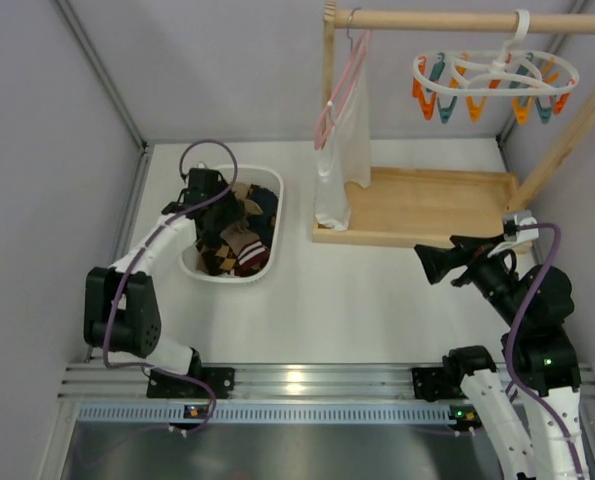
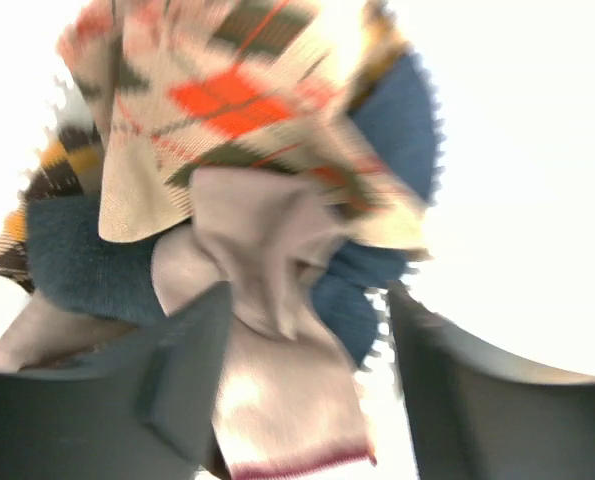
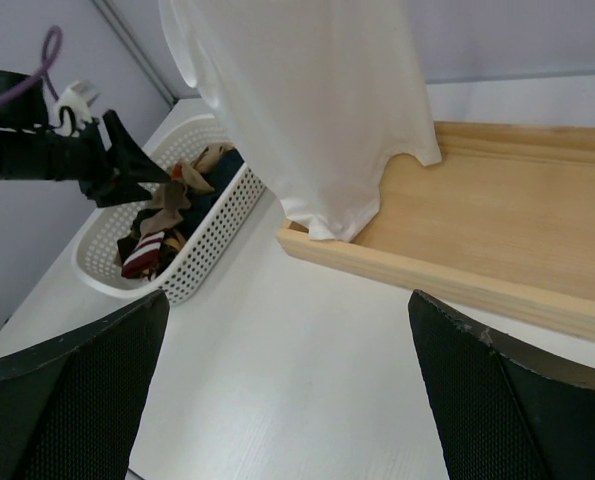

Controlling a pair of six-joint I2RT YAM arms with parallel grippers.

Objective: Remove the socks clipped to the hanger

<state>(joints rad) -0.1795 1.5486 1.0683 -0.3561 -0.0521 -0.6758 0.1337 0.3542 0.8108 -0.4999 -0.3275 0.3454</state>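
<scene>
The hanger (image 1: 497,72), a white oval ring with orange and teal clips, hangs from the wooden rail at the top right; no sock shows on it. The socks (image 1: 239,235) lie heaped in a white perforated basket (image 1: 277,200). My left gripper (image 1: 225,208) is open right over the heap. In the left wrist view its gripper (image 2: 307,380) straddles a taupe sock with a red stripe (image 2: 277,390), below the argyle sock (image 2: 227,110) and a navy sock (image 2: 87,265). My right gripper (image 1: 427,265) is open and empty above the table, also in its wrist view (image 3: 287,400).
A white cloth hangs on a thin pink wire hanger (image 1: 342,85) from the rail (image 1: 457,20). Below it is a wooden tray base (image 1: 427,205). A slanted wooden post stands at the right. Grey walls close in both sides.
</scene>
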